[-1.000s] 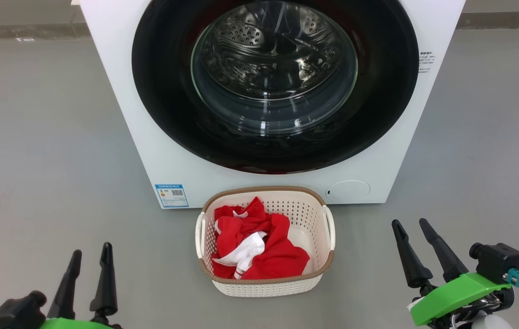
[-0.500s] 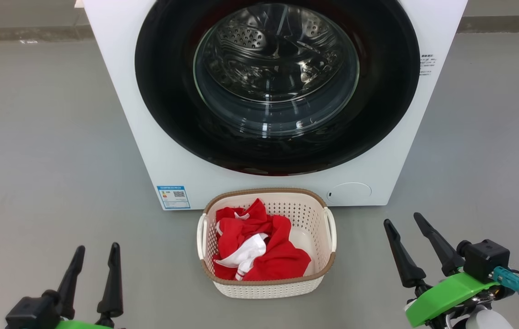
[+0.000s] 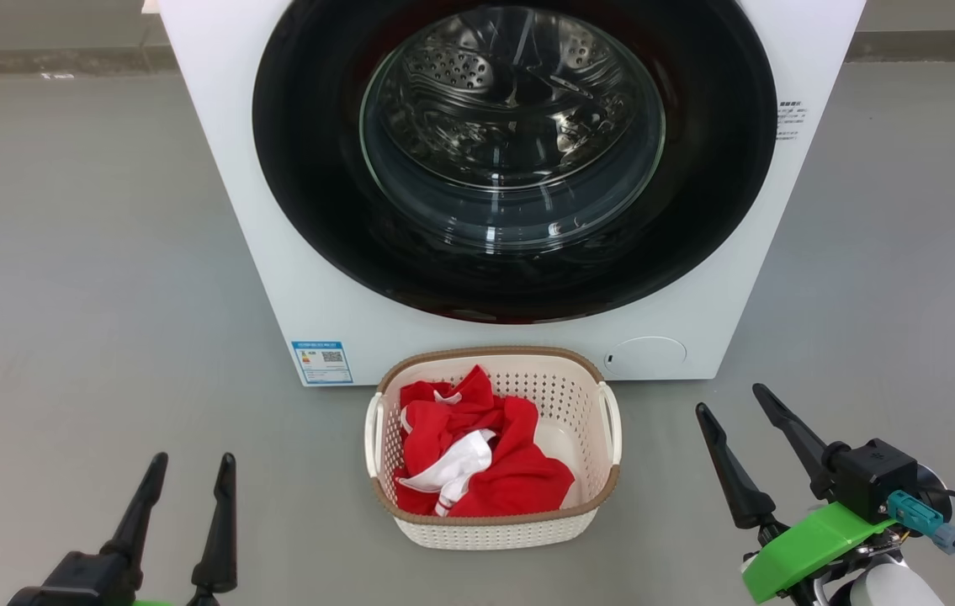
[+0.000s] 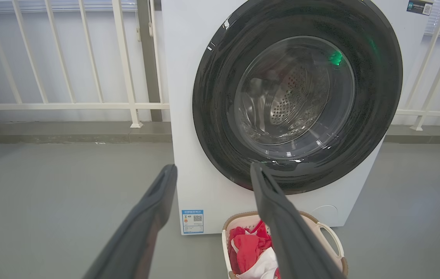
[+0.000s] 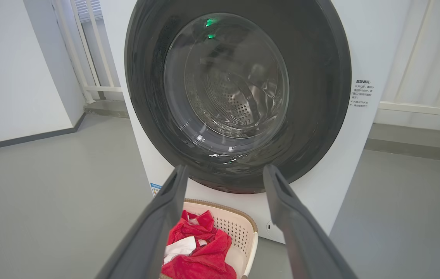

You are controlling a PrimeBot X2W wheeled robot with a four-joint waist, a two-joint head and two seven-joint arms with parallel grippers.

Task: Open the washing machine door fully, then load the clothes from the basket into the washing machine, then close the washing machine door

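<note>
Hovering low over the grey floor (image 3: 65, 278), the left gripper (image 3: 193, 461) sits at the lower left of the head view, its two dark fingers apart and holding nothing. The right gripper (image 3: 730, 399) hangs at the lower right, fingers likewise spread and empty, leaning leftward. Between them and a little further on, the basket (image 3: 494, 534) stands on the floor with the clothes (image 3: 485, 471) heaped inside, red with white, mostly toward its left side. Just behind it stands the washing machine (image 3: 258, 252), with a blue label sticker (image 3: 322, 362) low on its left and a round cap (image 3: 645, 356) low on its right. The washing machine door (image 3: 309, 168) lies shut against the front, the steel drum (image 3: 511, 93) showing through its glass. Beyond, in the left wrist view, a white railing (image 4: 88, 105) runs along the wall.
</note>
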